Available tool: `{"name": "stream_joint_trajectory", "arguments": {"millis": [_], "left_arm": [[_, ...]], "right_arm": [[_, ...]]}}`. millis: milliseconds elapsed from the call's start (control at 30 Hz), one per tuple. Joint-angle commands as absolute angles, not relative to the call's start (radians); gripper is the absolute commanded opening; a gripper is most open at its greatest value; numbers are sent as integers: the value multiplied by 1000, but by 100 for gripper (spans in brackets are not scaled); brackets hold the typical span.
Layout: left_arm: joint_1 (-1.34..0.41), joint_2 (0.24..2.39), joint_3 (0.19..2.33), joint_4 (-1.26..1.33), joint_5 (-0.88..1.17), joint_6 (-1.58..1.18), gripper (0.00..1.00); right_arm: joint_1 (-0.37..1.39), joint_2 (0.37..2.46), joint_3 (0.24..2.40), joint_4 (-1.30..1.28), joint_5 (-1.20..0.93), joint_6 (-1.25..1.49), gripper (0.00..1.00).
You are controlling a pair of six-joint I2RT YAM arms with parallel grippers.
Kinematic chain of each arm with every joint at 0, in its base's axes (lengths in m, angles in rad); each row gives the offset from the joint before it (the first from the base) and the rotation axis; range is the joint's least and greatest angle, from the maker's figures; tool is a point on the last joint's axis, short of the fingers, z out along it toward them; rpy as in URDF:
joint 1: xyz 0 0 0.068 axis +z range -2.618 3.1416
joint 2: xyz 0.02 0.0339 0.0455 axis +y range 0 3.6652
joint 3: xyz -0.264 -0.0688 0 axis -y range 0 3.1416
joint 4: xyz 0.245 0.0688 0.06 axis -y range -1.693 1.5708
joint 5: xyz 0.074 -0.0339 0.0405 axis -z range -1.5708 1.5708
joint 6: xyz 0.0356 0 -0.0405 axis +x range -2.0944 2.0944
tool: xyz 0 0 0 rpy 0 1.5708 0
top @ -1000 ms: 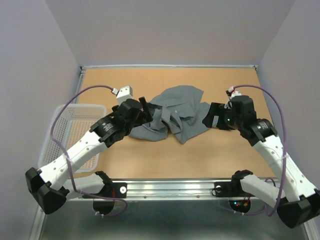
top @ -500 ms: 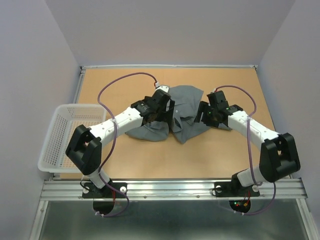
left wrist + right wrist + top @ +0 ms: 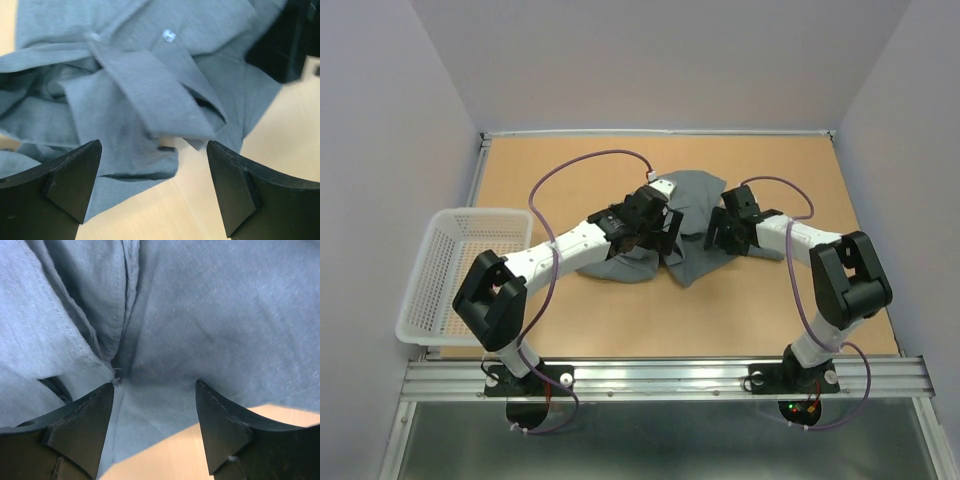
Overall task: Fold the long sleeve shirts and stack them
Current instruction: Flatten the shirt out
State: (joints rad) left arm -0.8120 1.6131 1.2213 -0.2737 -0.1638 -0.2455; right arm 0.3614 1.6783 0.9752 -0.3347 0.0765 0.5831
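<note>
Both flanking the crumpled grey button-up shirt (image 3: 695, 190), left gripper (image 3: 153, 150) and right gripper (image 3: 155, 385) spread their fingers, seemingly ready to pinch.

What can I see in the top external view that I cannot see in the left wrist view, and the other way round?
Only the top view shows the white basket at the left side, both whole arms, and the full crumpled outline of the grey shirt. Only the left wrist view shows a small pale button and the folds of cloth up close. Both show the grey shirt, the wooden table and the left gripper, open above the cloth.
</note>
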Motion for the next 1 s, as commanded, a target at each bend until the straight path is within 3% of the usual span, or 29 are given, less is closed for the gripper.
{"name": "stream_joint_trajectory", "arguments": {"millis": [0,167,333,433,733,967], "left_arm": [[-831,1585,1204,-219,-114,-178,99],[-830,1583,1242,-215,-152,-271,98],[-805,1556,1240,-219,-215,-359,98],[-758,1517,1220,-210,-201,-403,98],[-589,1437,1094,-132,-77,-463,95],[-549,1453,1052,-107,-52,-485,95]], "right_arm": [[342,1716,1002,-265,107,568,70],[236,1741,1005,-265,143,594,64],[175,1700,1008,-271,198,612,63],[173,1614,1023,-270,114,568,64],[385,1362,1051,-238,-203,282,65],[543,1452,1042,-143,-298,295,65]]}}
